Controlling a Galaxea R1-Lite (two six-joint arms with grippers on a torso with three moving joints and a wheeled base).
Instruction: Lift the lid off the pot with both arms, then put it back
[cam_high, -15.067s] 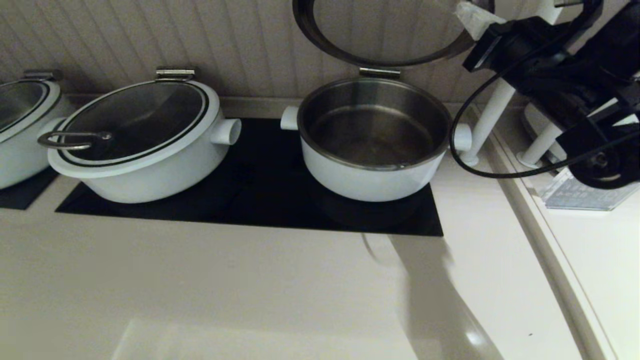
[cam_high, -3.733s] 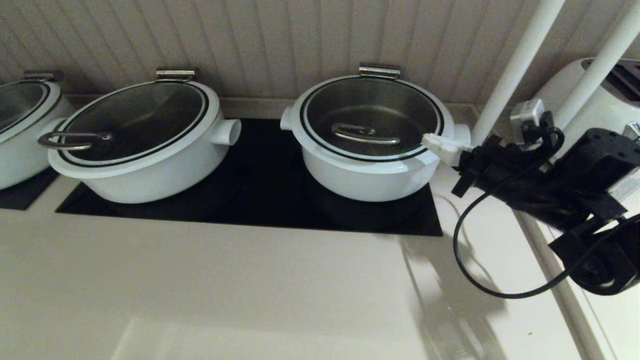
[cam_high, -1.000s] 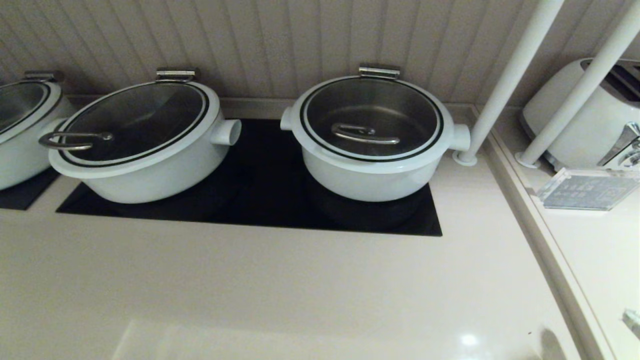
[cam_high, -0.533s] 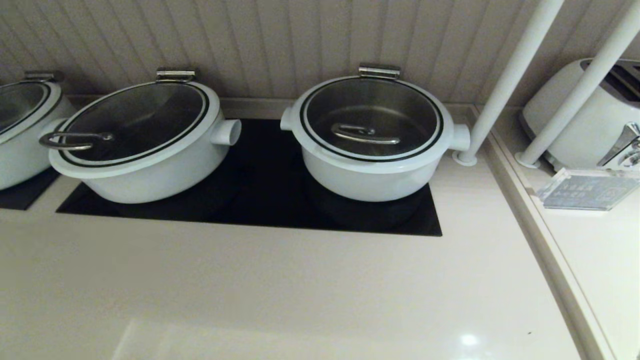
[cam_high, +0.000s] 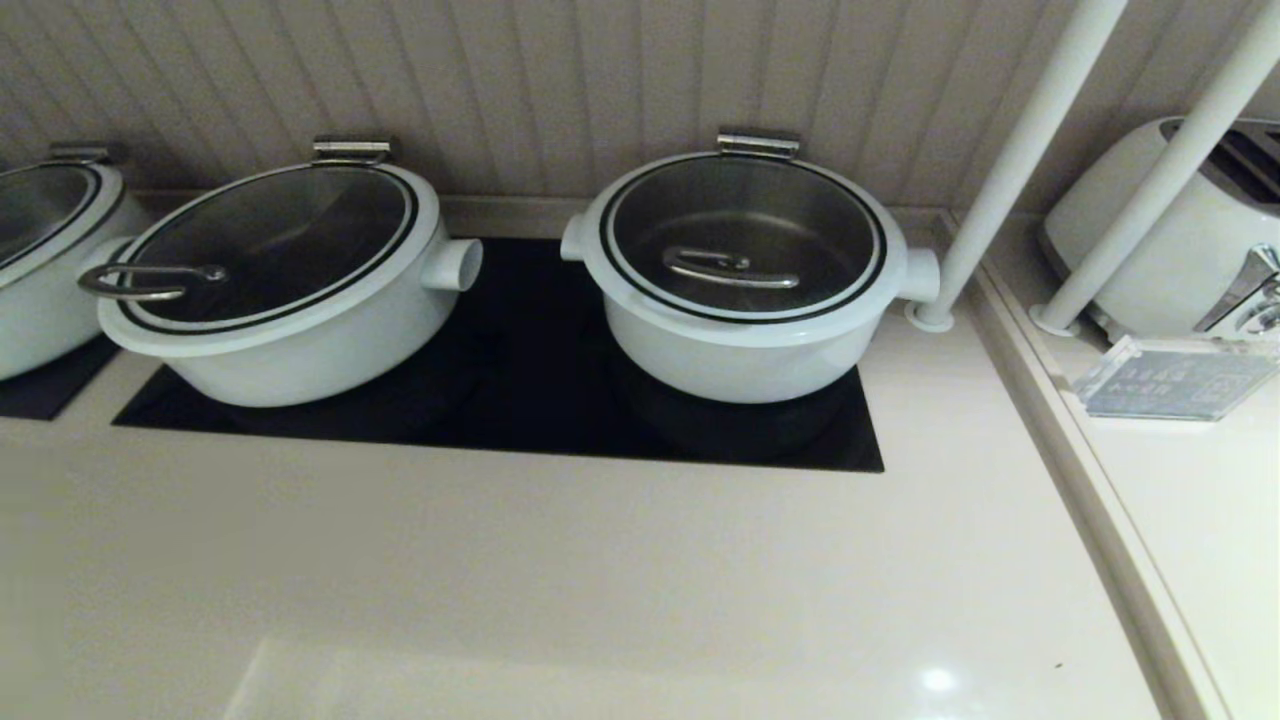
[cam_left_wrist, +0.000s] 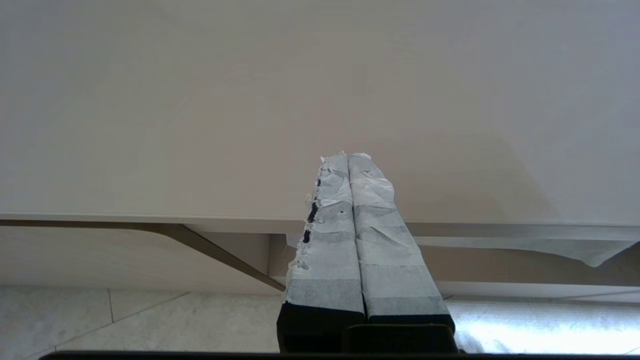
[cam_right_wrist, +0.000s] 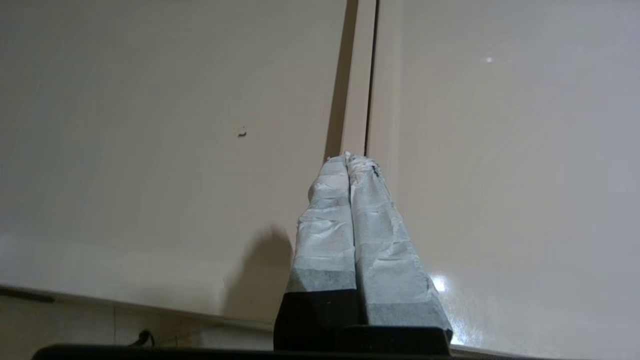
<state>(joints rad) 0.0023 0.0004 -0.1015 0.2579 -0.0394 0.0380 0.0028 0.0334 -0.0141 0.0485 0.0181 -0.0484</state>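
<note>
The lid (cam_high: 745, 235) sits flat and closed on the pot (cam_high: 740, 350), its white rim seated all round and its steel bar handle (cam_high: 730, 268) lying across the centre. The pot stands on the black hob panel (cam_high: 540, 400), at the right of 2 wider pots (cam_high: 290, 330), against the back wall.

Neither arm shows in the head view. Each wrist camera shows its own hand low over the pale table, away from the pots. The left hand (cam_left_wrist: 348, 159) is clenched, its 2 taped fingers (cam_left_wrist: 330, 240) pressed together with nothing between them, pointing past the table's front edge (cam_left_wrist: 150, 217). The right hand (cam_right_wrist: 352, 159) is likewise clenched and empty, over the seam (cam_right_wrist: 370, 75) between 2 table panels.

Judged from this layout, the task looks finished: the lid is on, nothing is held, and both arms are clear of the pot. No lift or replacement appears to be left, unless the cycle is to be started over.
</note>
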